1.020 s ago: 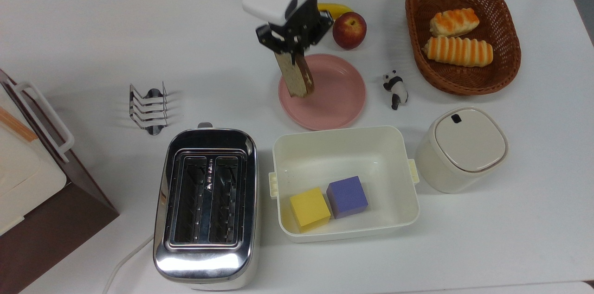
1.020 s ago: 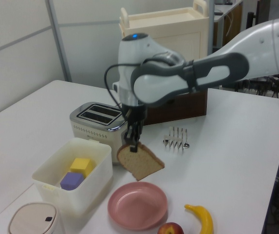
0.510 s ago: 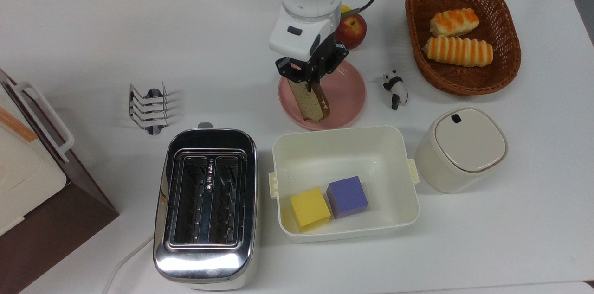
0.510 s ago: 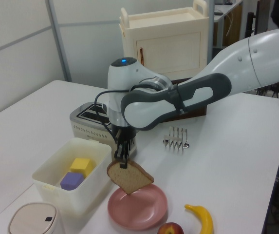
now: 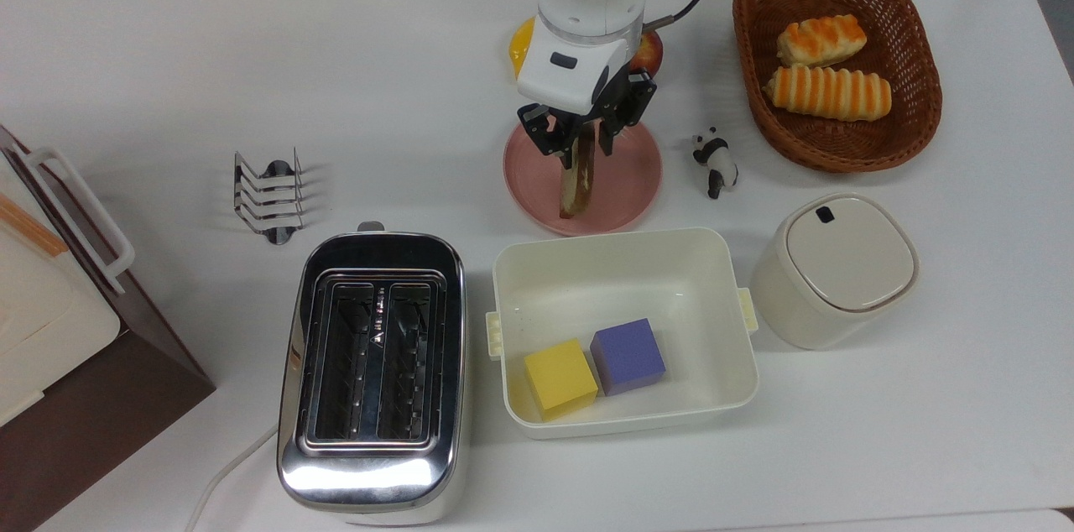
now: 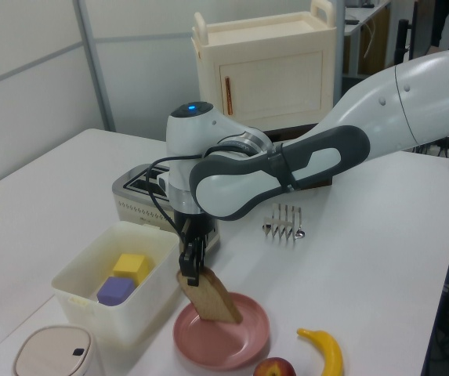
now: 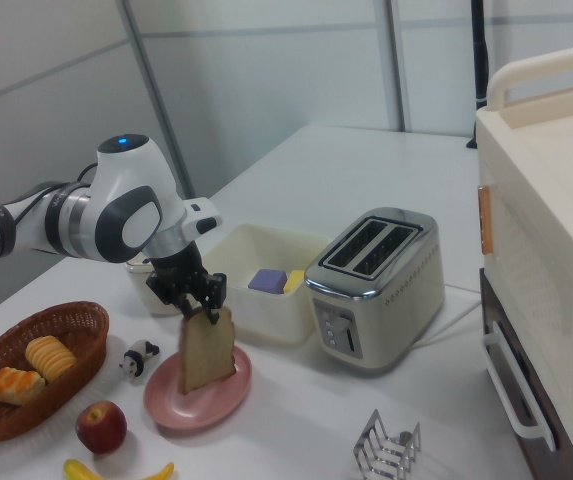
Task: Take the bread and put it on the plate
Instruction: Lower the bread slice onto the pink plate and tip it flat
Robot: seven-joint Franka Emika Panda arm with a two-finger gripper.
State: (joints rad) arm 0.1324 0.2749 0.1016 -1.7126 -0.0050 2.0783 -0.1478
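End effector [image 5: 582, 138] releasing upright bread [image 7: 207, 349] over plate [image 5: 629, 179], apple [image 5: 650, 55] mostly behind arm.

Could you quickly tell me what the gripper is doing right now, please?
Gripper: jaws opening at the bread's top edge, releasing it upright with its bottom edge on the plate.

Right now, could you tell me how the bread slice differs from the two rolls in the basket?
The slice is flat, plain tan with a darker crust; the rolls are long, plump and orange-striped. The slice stands nearly on edge on the pink plate, being released at its top by the hand; the rolls lie loose in the wicker basket, untouched. Both are baked goods on the same white table.
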